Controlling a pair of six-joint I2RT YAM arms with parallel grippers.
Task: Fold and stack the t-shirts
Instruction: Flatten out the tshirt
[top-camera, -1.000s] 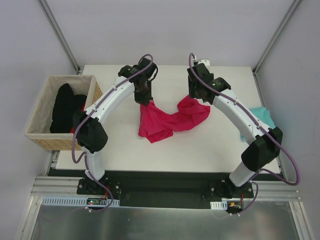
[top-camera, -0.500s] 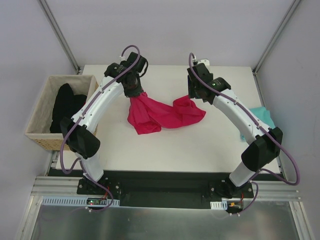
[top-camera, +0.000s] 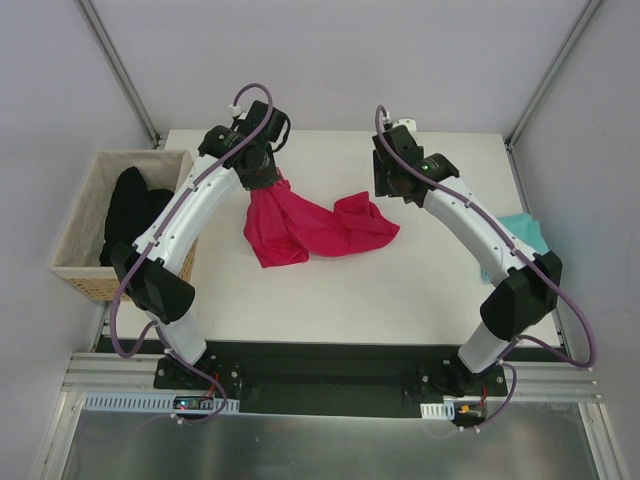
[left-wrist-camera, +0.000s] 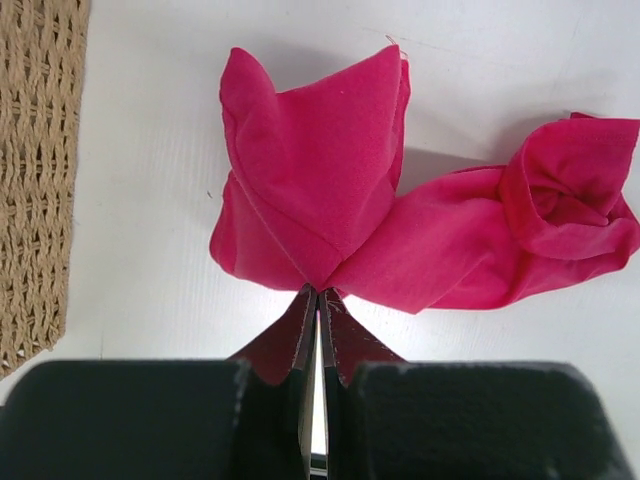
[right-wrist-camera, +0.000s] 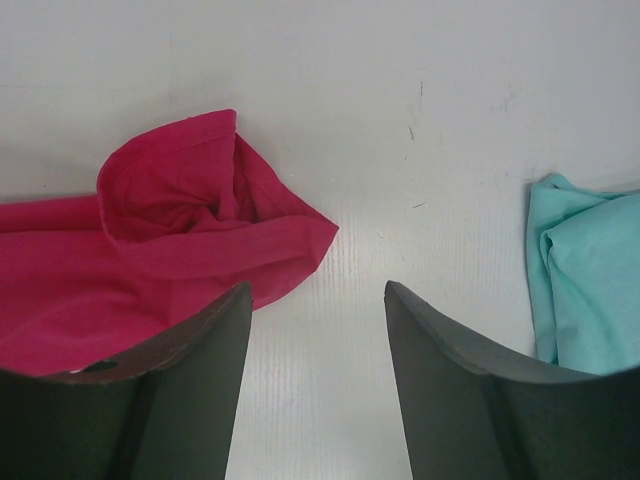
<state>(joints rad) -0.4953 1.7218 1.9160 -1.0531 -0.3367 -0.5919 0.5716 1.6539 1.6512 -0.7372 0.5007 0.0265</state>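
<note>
The left gripper (left-wrist-camera: 318, 300) is pinching the pink shirt's (left-wrist-camera: 320, 180) edge; the right gripper (right-wrist-camera: 315, 292) is hovering beside that shirt, jaws spread.

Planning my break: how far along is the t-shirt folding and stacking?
Done: the teal t-shirt is folded, nothing stacked yet. In hand: the left fingers are shut on the crumpled crimson-pink cloth t-shirt; the right fingers are open, holding nothing. Left: fold it, stack it with the folded teal cloth t-shirt at the table's right edge, then do the shirts still in the basket.
</note>
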